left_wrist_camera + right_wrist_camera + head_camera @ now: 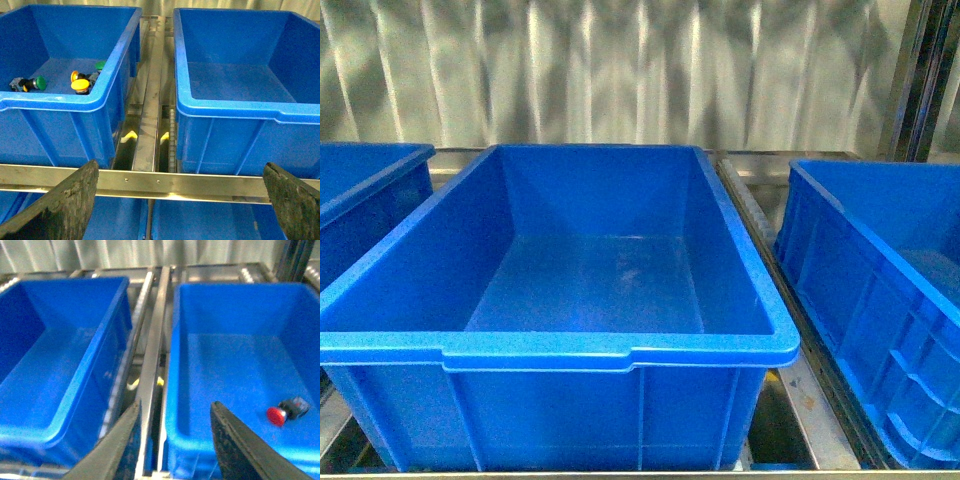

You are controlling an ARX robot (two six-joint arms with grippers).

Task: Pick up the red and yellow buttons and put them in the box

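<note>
Steel rack (150, 181), yellow mushroom-cap button (80, 86), red-capped button (276, 415), left end effector (180, 167) wide, right end effector (175, 405) narrower

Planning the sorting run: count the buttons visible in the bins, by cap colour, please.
Red buttons: 1
Yellow buttons: 2
Green buttons: 2
Total: 5
</note>
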